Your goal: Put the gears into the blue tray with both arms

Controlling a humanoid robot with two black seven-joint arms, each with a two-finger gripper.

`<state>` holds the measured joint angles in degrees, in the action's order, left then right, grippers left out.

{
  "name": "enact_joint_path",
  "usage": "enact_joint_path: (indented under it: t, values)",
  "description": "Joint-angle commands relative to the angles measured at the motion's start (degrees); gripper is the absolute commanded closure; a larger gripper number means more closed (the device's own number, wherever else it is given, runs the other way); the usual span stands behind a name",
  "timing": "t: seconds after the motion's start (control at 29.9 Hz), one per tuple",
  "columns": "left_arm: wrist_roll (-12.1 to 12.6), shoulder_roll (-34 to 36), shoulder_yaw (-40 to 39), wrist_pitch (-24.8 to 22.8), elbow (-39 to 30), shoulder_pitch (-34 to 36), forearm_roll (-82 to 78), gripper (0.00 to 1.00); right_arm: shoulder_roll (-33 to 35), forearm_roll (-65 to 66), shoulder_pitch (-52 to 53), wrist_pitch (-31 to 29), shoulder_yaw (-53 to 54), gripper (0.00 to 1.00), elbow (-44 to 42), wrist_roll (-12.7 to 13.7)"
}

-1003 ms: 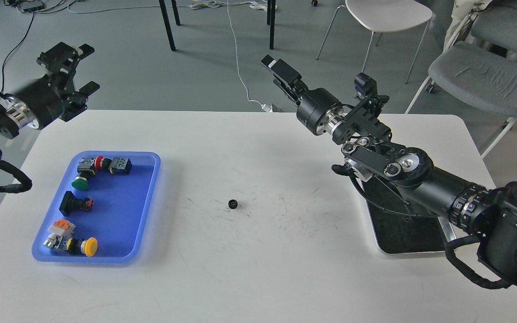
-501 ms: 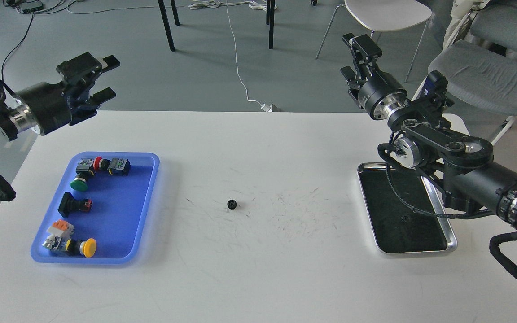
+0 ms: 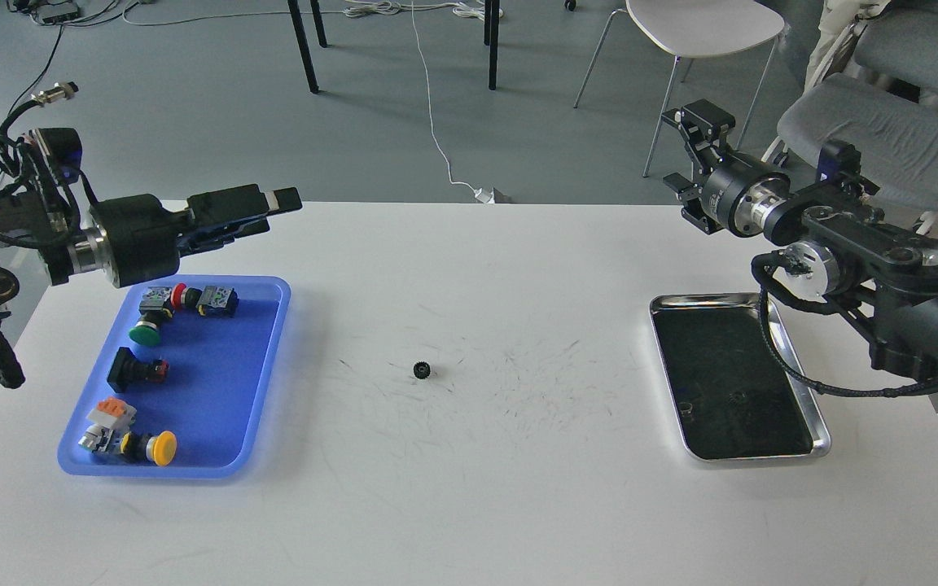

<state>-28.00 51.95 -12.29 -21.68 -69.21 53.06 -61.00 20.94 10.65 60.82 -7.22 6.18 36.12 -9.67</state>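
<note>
Spanning my view, the white surface (image 3: 469, 505) carries the blue tray (image 3: 225, 382) at left, holding push buttons (image 3: 147, 324), and a steel tray (image 3: 799, 382) at right. My left hand (image 3: 273, 207) hovers beyond the blue tray; I cannot tell its opening. My right hand (image 3: 685, 155) spreads wide, empty. One gear (image 3: 422, 370) lies mid-surface, between the trays.

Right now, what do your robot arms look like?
Both arms are black and chunky, with shiny silver wrist rings and looping black cables. The left gripper has long black fingers, one white-tipped. The right gripper is black and boxy.
</note>
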Motion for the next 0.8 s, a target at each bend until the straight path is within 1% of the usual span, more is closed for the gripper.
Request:
enact_joint_path:
  t: [0.0,0.07,0.13,0.2,0.27,0.37,0.47,0.53,0.6,0.67,0.77]
  values:
    - [0.0,-0.5,-0.1,0.8,-0.8,0.2,-5.2,0.01,1.1,-5.2,1.9,-3.1,-8.3,0.08,-0.3,1.8]
    - [0.0,-0.5,-0.1,1.0,-0.5,0.2,-5.4,0.01,1.4,-8.7,2.6,-4.6,-13.0,0.08,-0.5,2.1]
    - [0.0,-1.7,0.0,1.8,-0.4,-0.2,-5.5,0.01,1.5,-10.9,3.3,-4.6,-15.7,0.08,-0.7,2.1]
    - [0.0,-4.5,0.1,2.5,-0.4,-0.2,-5.6,0.01,2.6,-12.0,3.1,-5.1,-15.9,0.08,-0.8,2.1]
    - [0.0,-5.4,0.7,2.2,-0.2,-0.2,-5.8,0.01,3.5,-13.5,2.7,-5.3,-15.2,0.08,-1.2,1.9]
    - [0.0,-6.3,2.9,1.8,-0.9,0.0,-5.9,0.01,3.4,-15.6,1.8,-5.1,-10.8,0.06,-2.6,0.5]
    - [0.0,-6.9,3.8,1.3,-0.8,-0.5,-6.4,0.01,3.1,-15.6,-1.3,-5.2,-4.7,0.06,-3.9,0.0]
    - [0.0,-7.2,3.9,-0.8,-0.6,-0.8,-6.7,0.01,3.1,-15.4,-2.8,-5.1,0.7,0.06,-4.0,-0.2]
    - [0.0,-8.7,4.0,-2.6,-1.0,-0.3,-7.1,0.01,2.9,-15.4,-3.7,-4.9,3.6,0.06,-3.9,-0.4]
    - [0.0,-12.2,4.3,-1.3,-0.2,-0.6,-10.2,0.01,2.7,-15.4,-4.0,-4.6,5.4,0.06,-3.9,-1.1]
    - [0.0,-13.7,5.0,0.1,0.6,-0.6,-18.3,0.01,2.4,-15.4,-4.2,-4.3,6.1,0.06,-3.8,-2.4]
